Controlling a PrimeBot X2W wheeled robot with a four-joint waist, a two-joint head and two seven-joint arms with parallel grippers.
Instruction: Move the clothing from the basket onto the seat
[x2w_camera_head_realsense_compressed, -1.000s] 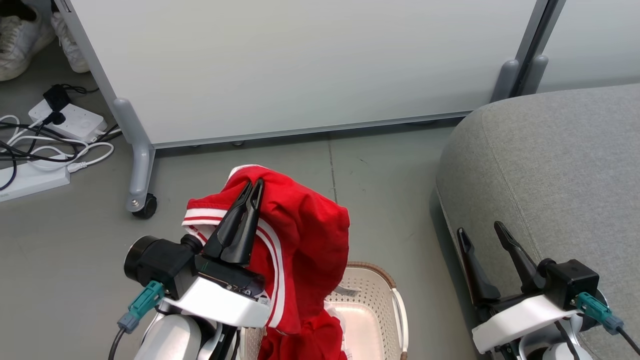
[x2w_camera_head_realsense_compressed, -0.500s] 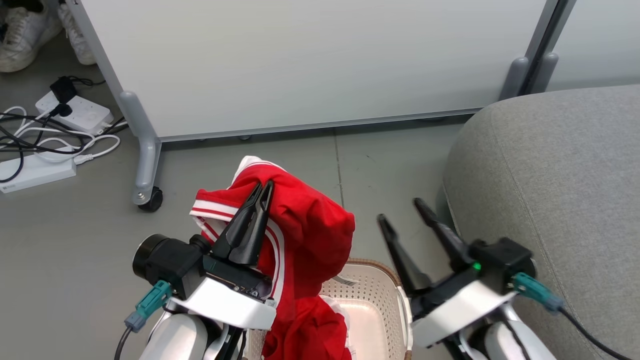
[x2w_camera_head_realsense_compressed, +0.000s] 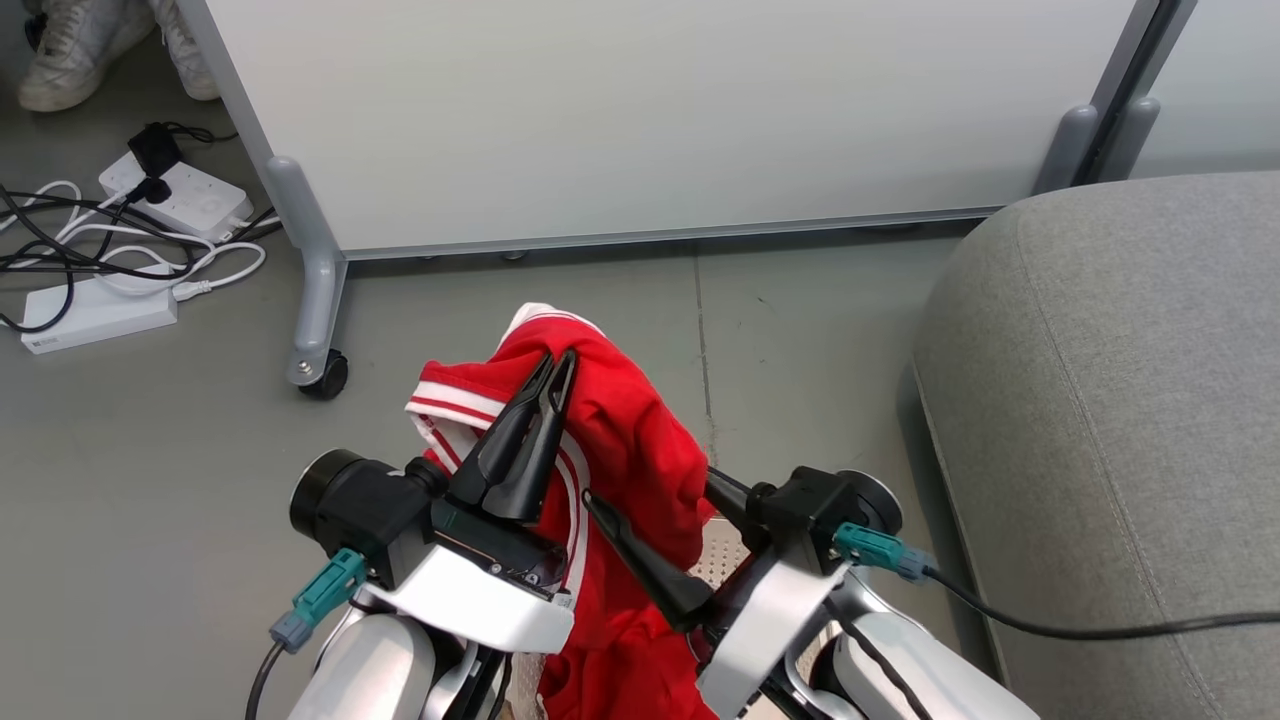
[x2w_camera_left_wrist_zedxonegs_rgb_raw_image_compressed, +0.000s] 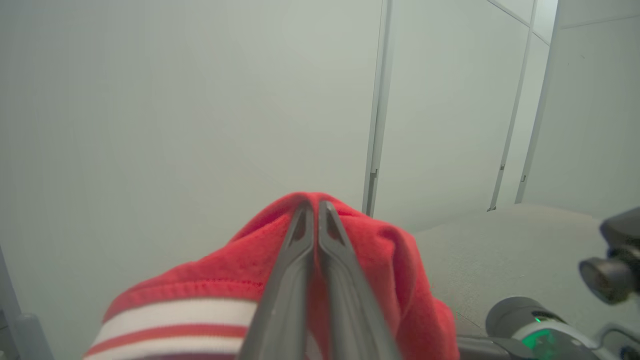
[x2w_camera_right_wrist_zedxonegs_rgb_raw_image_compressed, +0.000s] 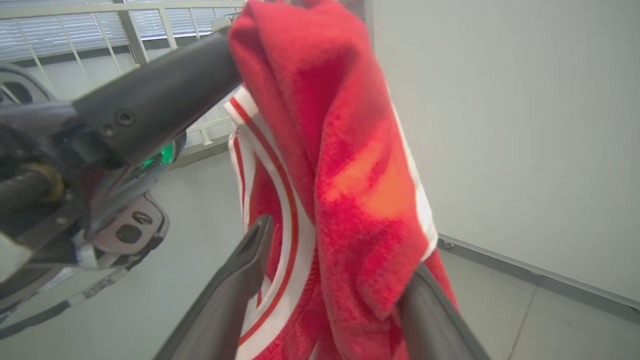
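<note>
While the left hand (x2w_camera_head_realsense_compressed: 558, 362) stays clamped on the clothing (x2w_camera_head_realsense_compressed: 640, 450), the big change is the right hand (x2w_camera_head_realsense_compressed: 648, 485). A second ago it sat idle down by the edge of the seat (x2w_camera_head_realsense_compressed: 1100, 400). Half a second ago it was swinging inward over the floor, and now it is right in against the red cloth. Its two dark fingers stand wide apart and straddle the hanging fold, one in front of the fabric, the other tucked behind it.

Right wrist view: the right hand (x2w_camera_right_wrist_zedxonegs_rgb_raw_image_compressed: 340, 247) has the clothing (x2w_camera_right_wrist_zedxonegs_rgb_raw_image_compressed: 350, 150) dangling between its spread fingers, white striped trim showing, nothing pinched.

Left wrist view: the left hand (x2w_camera_left_wrist_zedxonegs_rgb_raw_image_compressed: 312, 205) has its fingers pressed together, with the clothing (x2w_camera_left_wrist_zedxonegs_rgb_raw_image_compressed: 380, 250) bunched over their tips and the striped band draped below.

So the garment hangs up in the air over the basket (x2w_camera_head_realsense_compressed: 718, 562). Whether its lower end still trails inside, I cannot tell. Just a sliver of perforated cream wall peeks out beside the right arm; earlier much more of the basket was on show.

Further out, the grey floor (x2w_camera_head_realsense_compressed: 150, 500) runs to the seat on the right. The whole head view has turned since the earlier pictures, so the partition panel (x2w_camera_head_realsense_compressed: 650, 120), its castor (x2w_camera_head_realsense_compressed: 325, 375) and the power strips (x2w_camera_head_realsense_compressed: 95, 310) at far left sit further right in the picture. That is the camera moving, not them. White shoes (x2w_camera_head_realsense_compressed: 70, 50) show in the top left corner.
</note>
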